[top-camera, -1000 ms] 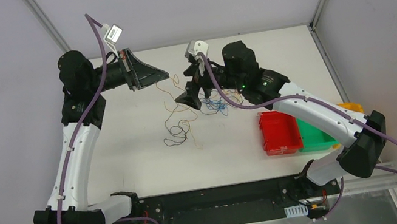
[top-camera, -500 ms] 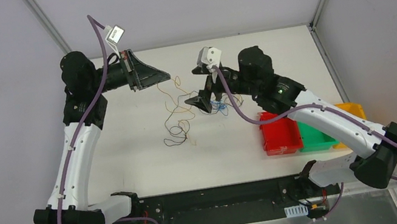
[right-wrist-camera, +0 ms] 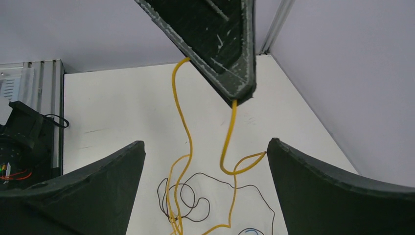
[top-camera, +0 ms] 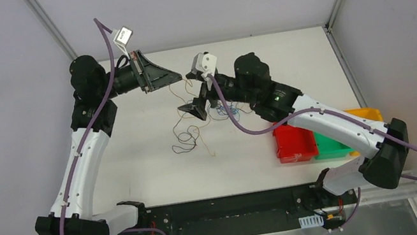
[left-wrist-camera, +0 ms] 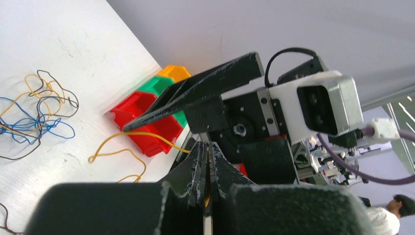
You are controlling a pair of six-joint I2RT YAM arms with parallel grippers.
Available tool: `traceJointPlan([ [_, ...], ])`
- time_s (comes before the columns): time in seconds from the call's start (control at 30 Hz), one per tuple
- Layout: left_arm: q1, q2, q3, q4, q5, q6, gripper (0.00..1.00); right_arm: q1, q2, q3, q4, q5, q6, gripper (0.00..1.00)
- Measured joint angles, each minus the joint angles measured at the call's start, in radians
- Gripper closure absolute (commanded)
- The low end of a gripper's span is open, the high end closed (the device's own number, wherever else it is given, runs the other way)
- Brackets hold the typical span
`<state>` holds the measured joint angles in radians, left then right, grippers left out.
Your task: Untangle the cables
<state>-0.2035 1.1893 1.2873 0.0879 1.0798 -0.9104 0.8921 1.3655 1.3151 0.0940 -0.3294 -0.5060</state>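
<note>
Since half a second ago the right gripper (top-camera: 192,103) has slid toward the table's left edge. It now sits just beside the left gripper (top-camera: 177,76), over the far half of the table (top-camera: 137,169). From above, the cables (top-camera: 185,139) lie loosely tangled near the middle of the table, a little toward the far edge (yellow-orange, black and blue strands, all very thin). A red bin (top-camera: 294,143), a green bin (top-camera: 332,142) and a yellow bin (top-camera: 365,112) stand side by side toward the near right corner.

From the left wrist, the left gripper is pinched tight on a yellow cable (left-wrist-camera: 142,133), which comes out between its fingers and curves down to the table. The right gripper hangs close in front, one finger slanting across the view. The rest of the tangle lies on the table further off, with the three bins beyond it.

From the right wrist, the right gripper stands spread wide and holds nothing, with one finger on each side of the hanging yellow cable. The tip of the left gripper points down from above, and the yellow cable drops from it in two strands. One loop reaches the finger at the right of this view (whether it touches, I cannot tell). Below, a black cable (right-wrist-camera: 205,175) curls on the table, and a bit of blue cable (right-wrist-camera: 249,230) shows at the bottom edge.
</note>
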Motion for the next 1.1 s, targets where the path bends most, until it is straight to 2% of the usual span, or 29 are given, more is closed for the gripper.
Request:
traceJointPlan([
  [0.1,0.0,0.002,-0.003,0.03,-0.027,-0.05,1.0,0.013,0.026,0.0,0.044,0.003,0.011,0.11],
  [0.23,0.0,0.003,-0.021,0.09,-0.069,-0.136,1.0,0.027,0.065,-0.001,0.134,0.03,0.013,0.37],
  [0.33,0.0,0.006,-0.029,0.123,-0.1,-0.197,1.0,0.03,0.082,-0.013,0.181,0.05,0.001,0.62],
  [0.43,0.002,0.007,-0.031,0.146,-0.131,-0.238,1.0,0.029,0.083,-0.045,0.215,0.067,-0.009,0.98],
  [0.57,0.003,0.007,-0.032,0.174,-0.148,-0.278,0.99,0.019,0.083,-0.072,0.228,0.076,0.003,1.0],
  [0.6,0.003,0.008,-0.032,0.178,-0.149,-0.282,0.85,0.013,0.08,-0.072,0.227,0.074,0.017,1.0],
  [0.63,0.003,0.008,-0.032,0.178,-0.149,-0.283,0.62,0.008,0.076,-0.07,0.222,0.071,0.03,1.0],
  [0.67,0.003,0.008,-0.032,0.177,-0.149,-0.277,0.48,-0.003,0.071,-0.062,0.2,0.063,0.051,1.0],
  [0.77,0.015,0.007,-0.032,0.151,-0.149,-0.24,0.14,-0.051,0.066,0.0,0.101,0.041,0.117,1.0],
  [0.8,0.019,0.006,-0.032,0.137,-0.15,-0.217,0.08,-0.074,0.065,0.033,0.059,0.029,0.141,1.0],
  [0.87,0.035,0.002,-0.032,0.077,-0.163,-0.152,0.01,-0.135,0.056,0.106,-0.025,0.014,0.183,1.0],
  [1.1,0.06,-0.021,-0.058,-0.121,-0.228,0.123,0.01,-0.326,-0.026,0.365,-0.304,-0.001,0.273,1.0],
])
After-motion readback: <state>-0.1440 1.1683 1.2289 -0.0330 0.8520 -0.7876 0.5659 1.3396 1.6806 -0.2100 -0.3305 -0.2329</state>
